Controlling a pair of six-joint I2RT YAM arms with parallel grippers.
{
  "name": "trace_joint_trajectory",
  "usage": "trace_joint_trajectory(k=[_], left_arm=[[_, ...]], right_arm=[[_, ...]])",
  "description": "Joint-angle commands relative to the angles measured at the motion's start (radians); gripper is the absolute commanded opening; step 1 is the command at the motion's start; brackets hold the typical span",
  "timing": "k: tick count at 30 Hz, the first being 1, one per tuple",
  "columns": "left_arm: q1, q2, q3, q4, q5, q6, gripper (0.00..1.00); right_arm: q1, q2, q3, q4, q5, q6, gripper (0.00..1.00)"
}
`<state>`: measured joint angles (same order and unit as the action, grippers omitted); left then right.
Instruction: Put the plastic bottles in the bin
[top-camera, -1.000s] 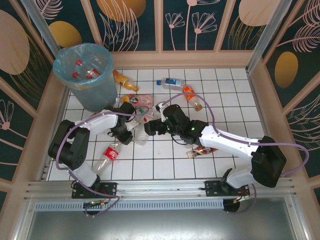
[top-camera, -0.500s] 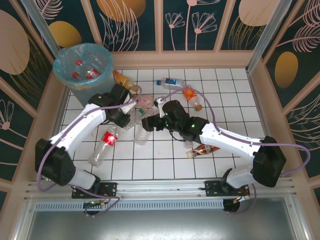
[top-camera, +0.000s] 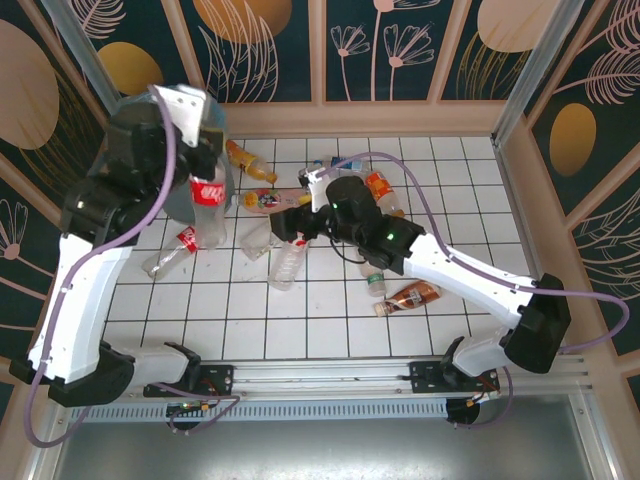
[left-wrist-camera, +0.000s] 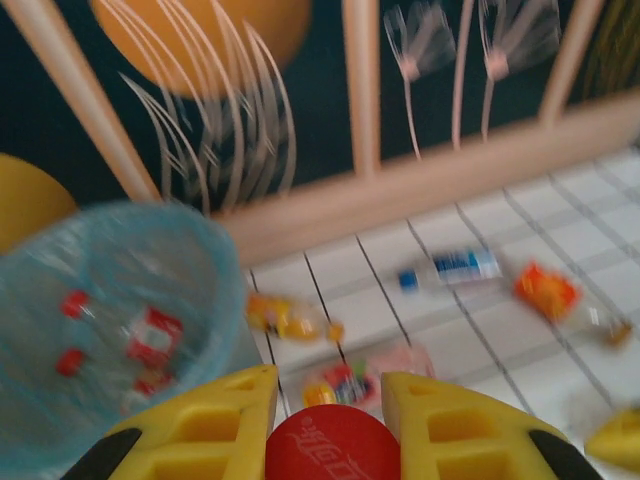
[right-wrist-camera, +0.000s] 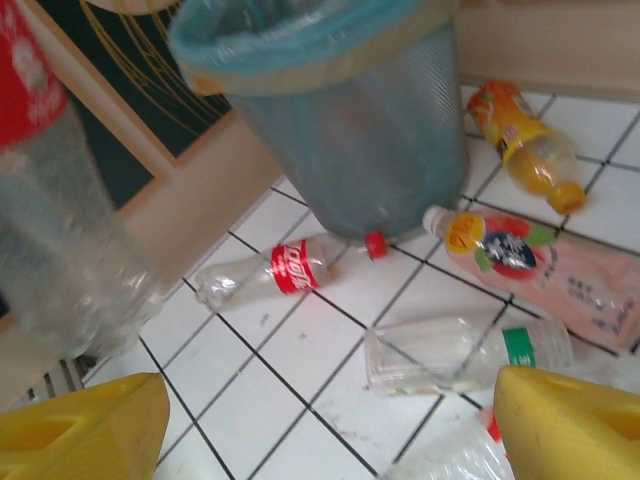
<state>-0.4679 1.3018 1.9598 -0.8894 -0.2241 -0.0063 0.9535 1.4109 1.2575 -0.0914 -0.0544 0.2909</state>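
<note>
Plastic bottles (top-camera: 288, 262) are lying scattered over the far half of the white tiled surface (top-camera: 330, 330), and one red-label bottle (top-camera: 208, 195) is hanging upright in the air, clear of the tiles, beside the bin (right-wrist-camera: 360, 140) and not over its mouth. The bin is standing in the far left corner. The left gripper (left-wrist-camera: 330, 425) is pinching this bottle at its red cap (left-wrist-camera: 333, 450), with a finger on each side. Blurred red-labelled bottles (left-wrist-camera: 150, 340) are lying inside the bin, within its blue liner (left-wrist-camera: 130, 215). Around the bin's foot are lying a second red-label bottle (right-wrist-camera: 285, 270), an orange bottle (right-wrist-camera: 525, 145), a pink bottle (right-wrist-camera: 540, 265) and a green-label bottle (right-wrist-camera: 460, 355). The right gripper (right-wrist-camera: 330, 400) is hovering over the middle of the surface, holding its fingers wide apart with nothing between them. A brown bottle (top-camera: 410, 297) is lying nearer the near edge
</note>
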Motion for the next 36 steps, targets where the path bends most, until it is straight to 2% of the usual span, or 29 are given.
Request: trace_joint_trajectory(k=[1,5,9,11,15,18,22,27,31,36], left_arm=[[-0.004,0.051,0.120,0.135,-0.163,-0.019,0.00],[-0.003,0.118,0.230,0.264,-0.293,0.046,0.00],[0.014,0.176,0.278,0.479,-0.476,0.183,0.00],[0.049,0.212,0.316,0.541,-0.493,0.222,0.00],[0.205,0.306,0.407,0.518,-0.445,0.156,0.00],[0.342,0.332,0.347,0.521,-0.366,0.053,0.00],[0.470,0.361,0.252,0.530,-0.258,-0.056,0.00],[0.516,0.362,0.069,0.616,-0.172,-0.073,0.00],[0.522,0.326,-0.120,0.742,-0.171,-0.055,0.00],[0.547,0.320,-0.257,0.803,-0.139,-0.090,0.00]], right_arm=[[0.012,0.032,0.115,0.023,-0.042,-0.050,0.85],[0.014,0.101,0.240,0.040,-0.055,-0.083,0.85],[0.019,0.184,0.369,0.048,-0.079,-0.104,0.84],[0.026,0.219,0.409,0.056,-0.095,-0.107,0.84],[0.048,0.264,0.449,0.055,-0.111,-0.110,0.83],[0.060,0.263,0.437,0.055,-0.110,-0.104,0.83],[0.069,0.244,0.399,0.055,-0.099,-0.091,0.83],[0.071,0.215,0.335,0.057,-0.066,-0.081,0.84],[0.071,0.202,0.292,0.065,-0.055,-0.066,0.84],[0.071,0.193,0.244,0.073,-0.053,-0.046,0.84]])
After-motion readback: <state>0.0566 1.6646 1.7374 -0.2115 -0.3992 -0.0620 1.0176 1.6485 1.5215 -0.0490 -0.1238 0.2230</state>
